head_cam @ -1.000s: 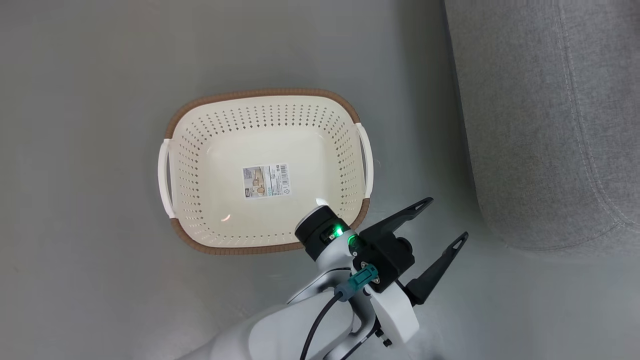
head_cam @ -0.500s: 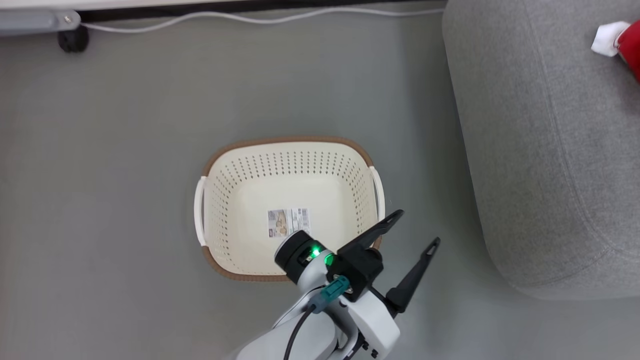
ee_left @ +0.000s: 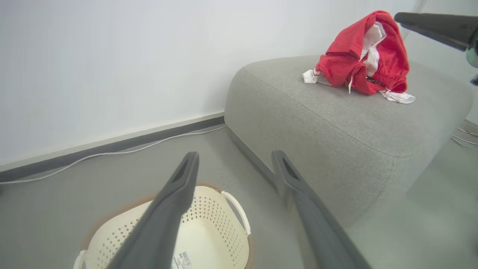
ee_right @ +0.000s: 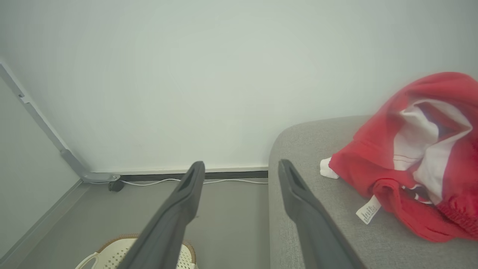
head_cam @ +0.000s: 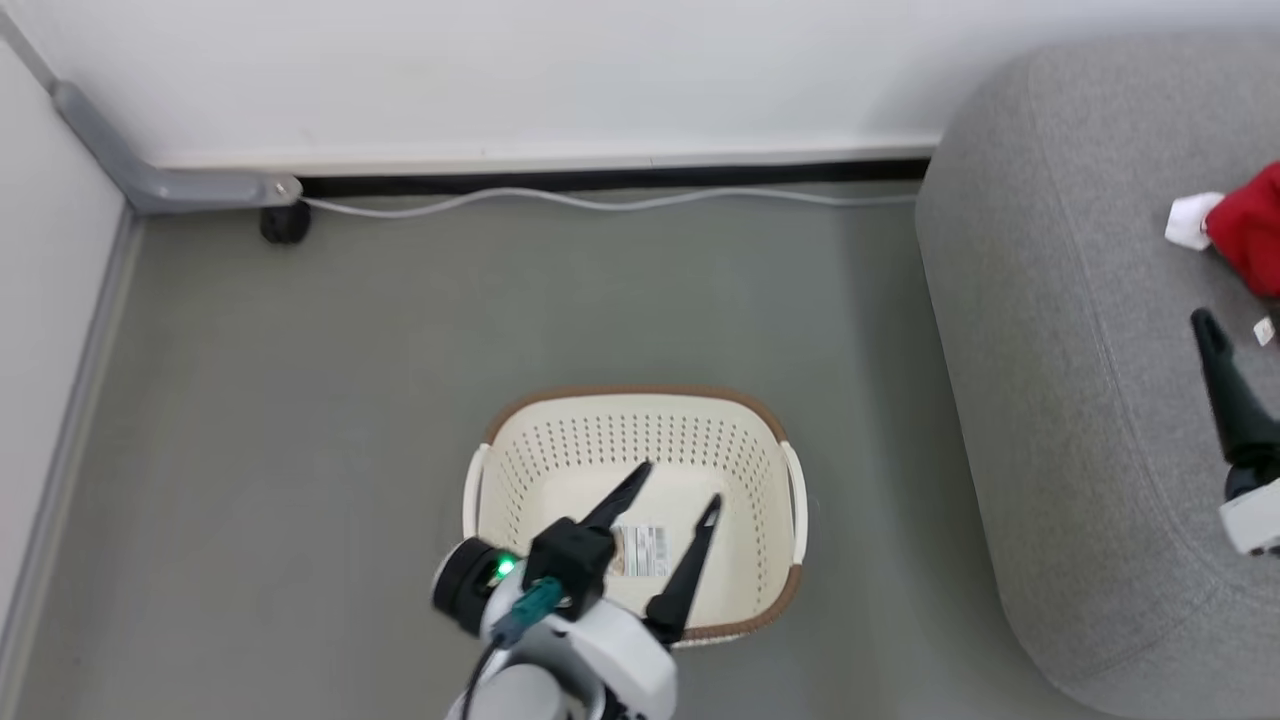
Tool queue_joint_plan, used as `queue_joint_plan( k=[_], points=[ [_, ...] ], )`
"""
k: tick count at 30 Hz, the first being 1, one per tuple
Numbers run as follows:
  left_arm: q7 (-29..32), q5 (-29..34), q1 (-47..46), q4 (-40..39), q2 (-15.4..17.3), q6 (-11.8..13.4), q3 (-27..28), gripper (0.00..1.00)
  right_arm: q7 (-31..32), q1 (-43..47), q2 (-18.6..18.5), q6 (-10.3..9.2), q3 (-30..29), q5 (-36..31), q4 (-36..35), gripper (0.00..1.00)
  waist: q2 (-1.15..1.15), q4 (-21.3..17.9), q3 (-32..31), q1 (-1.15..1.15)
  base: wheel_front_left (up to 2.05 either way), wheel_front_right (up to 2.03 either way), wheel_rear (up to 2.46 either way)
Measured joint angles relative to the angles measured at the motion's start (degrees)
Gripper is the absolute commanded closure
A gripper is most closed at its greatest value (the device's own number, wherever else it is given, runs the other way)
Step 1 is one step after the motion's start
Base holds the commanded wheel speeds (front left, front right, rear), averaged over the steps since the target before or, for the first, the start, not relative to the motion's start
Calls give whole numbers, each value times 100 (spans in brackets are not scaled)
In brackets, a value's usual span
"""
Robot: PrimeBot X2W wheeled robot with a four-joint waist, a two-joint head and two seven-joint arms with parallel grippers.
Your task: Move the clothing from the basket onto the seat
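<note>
The clothing [ee_left: 364,56] is a crumpled red heap with white trim and a white tag, lying on top of the seat [ee_left: 336,123], a large grey sofa. It also shows at the head view's right edge as clothing [head_cam: 1250,225] and close up as clothing [ee_right: 410,160]. The cream basket [head_cam: 640,393] stands on the floor left of the sofa, holding just its label sticker [head_cam: 645,550]. My left gripper [head_cam: 678,483] hovers open over the basket, nothing between its fingers. My right gripper [ee_right: 241,163] is open above the sofa, in front of the heap.
A white cable [head_cam: 600,200] runs along the dark skirting at the wall. A grey rail with a black caster [head_cam: 285,222] sits in the left corner. Grey floor [head_cam: 300,400] surrounds the basket. The sofa's rounded edge [head_cam: 960,400] lies just right of the basket.
The head camera has tilted up, bringing the wall, the clothing and a right finger into view. My left gripper has swung from beside the basket's right corner to over its inside.
</note>
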Motion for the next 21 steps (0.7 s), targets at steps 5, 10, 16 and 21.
queue_joint_plan(
  k=[5,10,16,21],
  points=[
    [0,80,561,29,181,-152,762,0,0,393,433,0,-203,-296,-80,0,0,151,-433,0,0,0,0],
    [0,260,1004,-56,334,-141,1630,0,1,693,788,0,-357,-655,-172,0,0,274,-795,0,0,0,0],
    [0,636,1441,-287,380,108,2606,0,1,996,1114,0,-651,-1022,-248,0,0,354,-1030,-1,0,0,0],
    [0,944,1840,-575,364,221,3268,0,1,1251,1323,0,-866,-1321,-352,0,0,362,-1136,-1,0,0,0]
  ],
)
